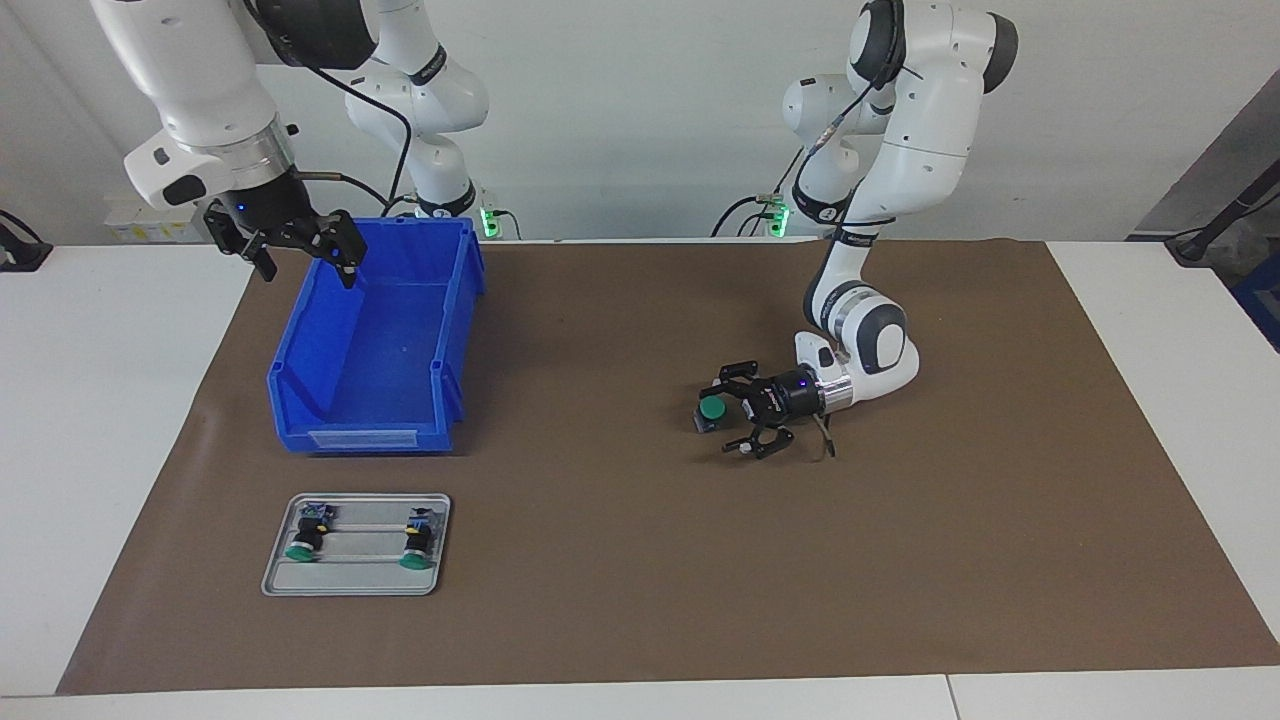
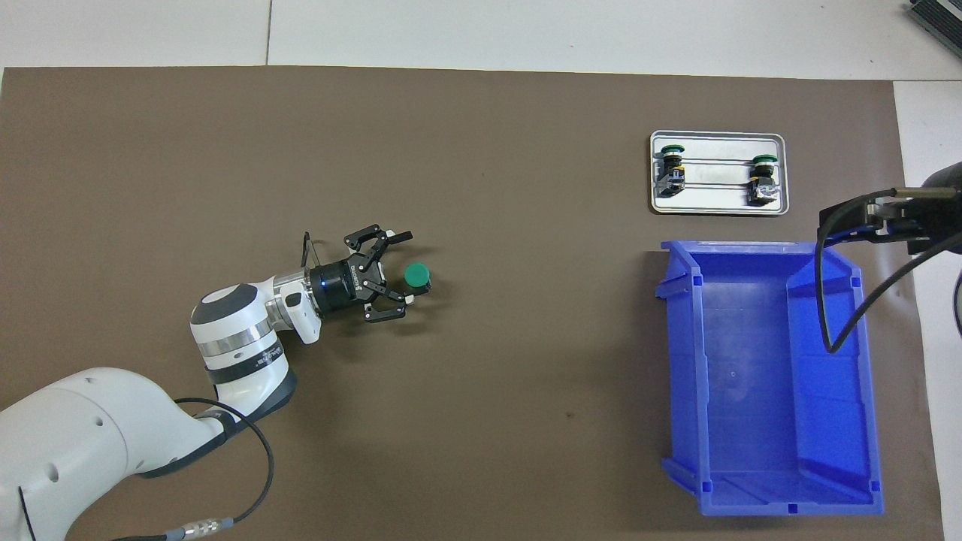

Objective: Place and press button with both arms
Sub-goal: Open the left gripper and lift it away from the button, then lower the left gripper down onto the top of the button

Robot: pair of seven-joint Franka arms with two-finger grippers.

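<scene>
Facing view only: right end effector (image 1: pixel 305 262) — fingers wide, empty, over blue bin (image 1: pixel 372 395).
Button (image 2: pixel 416 276): green cap up, at 3 o'clock of left end effector (image 2: pixel 398 269) — fingers wide, apart.

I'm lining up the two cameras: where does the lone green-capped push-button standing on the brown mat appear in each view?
Facing view: the green-capped push-button stands right of centre, between the open left gripper's fingers.
Overhead view: it stands left of centre.
Shared landmark: the blue plastic bin, toward the right arm's end of the table.
</scene>
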